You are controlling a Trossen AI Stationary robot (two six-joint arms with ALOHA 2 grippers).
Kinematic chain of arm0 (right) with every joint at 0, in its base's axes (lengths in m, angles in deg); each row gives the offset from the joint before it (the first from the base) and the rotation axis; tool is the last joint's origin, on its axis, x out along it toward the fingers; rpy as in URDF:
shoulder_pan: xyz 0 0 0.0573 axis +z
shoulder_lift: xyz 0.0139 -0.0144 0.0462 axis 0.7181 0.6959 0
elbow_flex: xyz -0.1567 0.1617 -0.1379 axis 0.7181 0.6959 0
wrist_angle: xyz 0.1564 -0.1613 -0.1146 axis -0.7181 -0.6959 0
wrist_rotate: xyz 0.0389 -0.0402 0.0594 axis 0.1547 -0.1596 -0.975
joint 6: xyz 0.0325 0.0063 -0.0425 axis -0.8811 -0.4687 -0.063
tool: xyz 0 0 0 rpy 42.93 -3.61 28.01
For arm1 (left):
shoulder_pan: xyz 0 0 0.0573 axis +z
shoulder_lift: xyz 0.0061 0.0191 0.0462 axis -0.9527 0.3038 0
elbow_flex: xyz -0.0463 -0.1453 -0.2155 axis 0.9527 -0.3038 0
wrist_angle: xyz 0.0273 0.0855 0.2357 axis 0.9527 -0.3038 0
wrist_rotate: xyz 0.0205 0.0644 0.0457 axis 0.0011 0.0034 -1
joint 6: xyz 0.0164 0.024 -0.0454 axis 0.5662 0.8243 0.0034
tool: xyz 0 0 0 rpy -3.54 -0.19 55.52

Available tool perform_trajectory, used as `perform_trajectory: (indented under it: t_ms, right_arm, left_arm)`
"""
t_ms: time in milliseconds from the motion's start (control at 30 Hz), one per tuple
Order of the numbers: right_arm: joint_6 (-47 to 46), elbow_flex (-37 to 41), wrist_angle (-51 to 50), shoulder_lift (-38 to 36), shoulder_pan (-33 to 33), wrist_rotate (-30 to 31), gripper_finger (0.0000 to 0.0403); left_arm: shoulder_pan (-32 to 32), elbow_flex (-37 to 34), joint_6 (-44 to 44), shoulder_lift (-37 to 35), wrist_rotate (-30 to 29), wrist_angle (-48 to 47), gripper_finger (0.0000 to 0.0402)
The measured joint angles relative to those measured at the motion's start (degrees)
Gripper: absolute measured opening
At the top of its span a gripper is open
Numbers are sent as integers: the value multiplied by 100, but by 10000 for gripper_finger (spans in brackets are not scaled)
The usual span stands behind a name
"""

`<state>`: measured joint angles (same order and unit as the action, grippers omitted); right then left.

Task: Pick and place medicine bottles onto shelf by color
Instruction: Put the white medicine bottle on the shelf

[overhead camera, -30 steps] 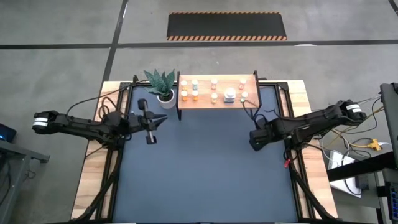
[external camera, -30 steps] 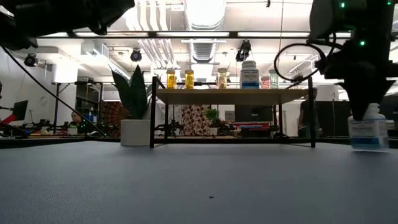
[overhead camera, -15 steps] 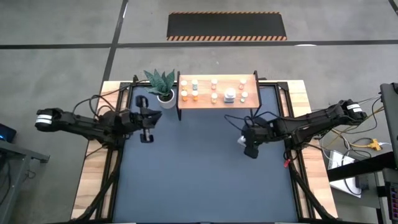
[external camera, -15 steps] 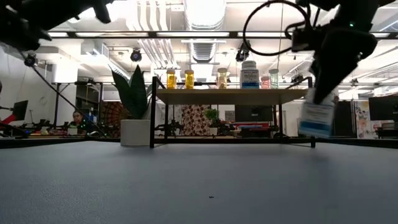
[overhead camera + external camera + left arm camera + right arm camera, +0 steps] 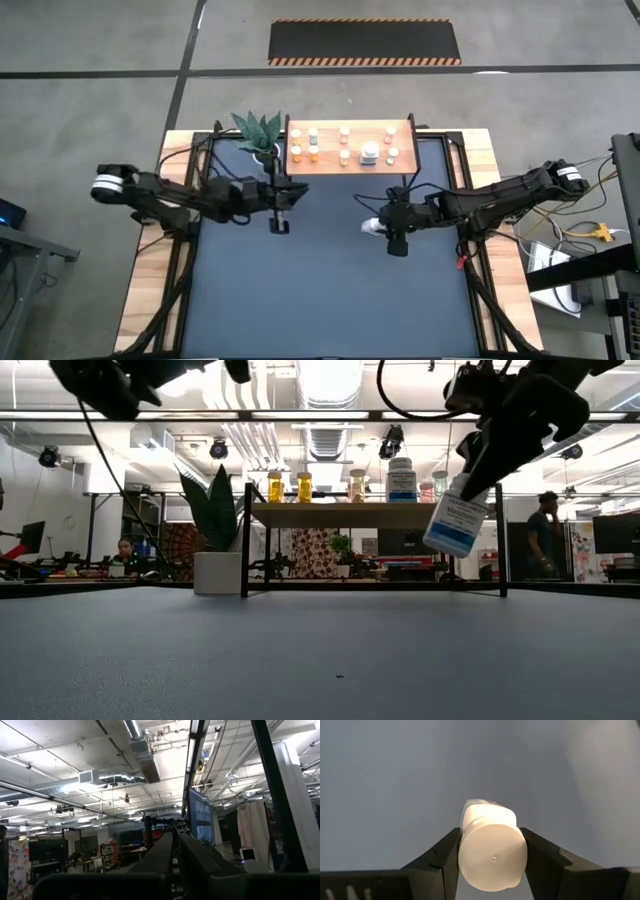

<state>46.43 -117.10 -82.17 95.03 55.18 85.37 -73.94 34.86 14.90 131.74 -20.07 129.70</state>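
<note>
One shelf (image 5: 350, 160) carrying eight small bottles (image 5: 344, 131), one plant (image 5: 260, 135), two arms (image 5: 500, 200).

Both arms (image 5: 180, 195) were dark, slim and jointed, each with a white band (image 5: 104, 186) near the outer end. Black cables (image 5: 205, 150) looped along them. The right gripper's fingers (image 5: 442, 857) were flat black wedges with matte faces; the left gripper (image 5: 279, 210) matched

Grey concrete floor (image 5: 90, 90); striped black mat (image 5: 364, 42); bright ceiling lights (image 5: 330, 380).
</note>
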Motion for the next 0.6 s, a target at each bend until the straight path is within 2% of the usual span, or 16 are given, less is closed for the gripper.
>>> perform_trajectory:
  t_ms: [367,500,600]
  right_arm:
    - [158,7,237,0,0,-26,163]
    - [140,7,249,-9,0,-52,163]
    - [147,7,252,-2,-2,-263,163]
  left_arm:
    - [0,129,11,171,-142,-24,18]
    - [0,128,16,161,-208,-375,18]
    - [0,130,2,79,-314,-993,18]
